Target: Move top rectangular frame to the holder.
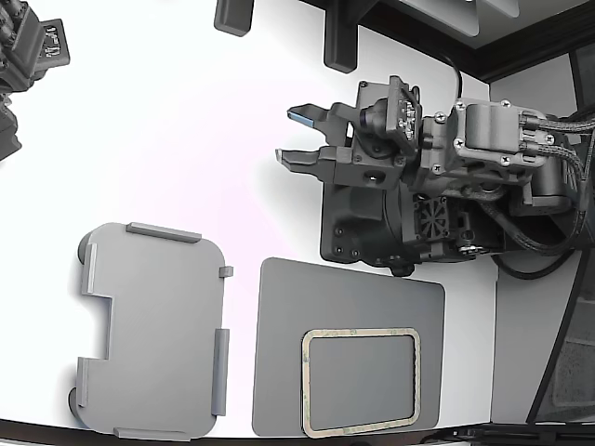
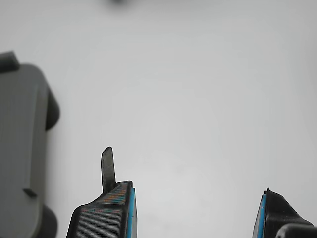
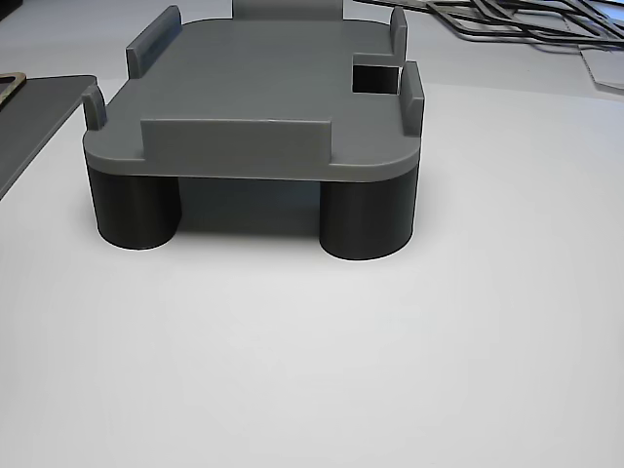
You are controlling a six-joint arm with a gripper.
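The beige rectangular frame (image 1: 306,381) lies flat on a dark grey mat (image 1: 349,293) near the lower edge of the exterior view. The light grey holder (image 1: 153,330) with raised edge tabs and a side notch stands to the mat's left, bare. It also shows in the wrist view (image 2: 20,148) and, on dark round legs, in the other view (image 3: 263,97). My gripper (image 1: 296,137) is open and empty over the white table, above the mat in the picture and apart from frame and holder. In the wrist view the gripper (image 2: 195,218) shows nothing between its blue-edged fingers (image 2: 106,213).
Part of a second arm (image 1: 28,56) shows at the exterior view's top left. Two dark blocks (image 1: 339,37) stand at the top edge. In the other view, several thin dark frames (image 3: 517,24) lie behind the holder, and the mat's edge (image 3: 39,107) shows beside it.
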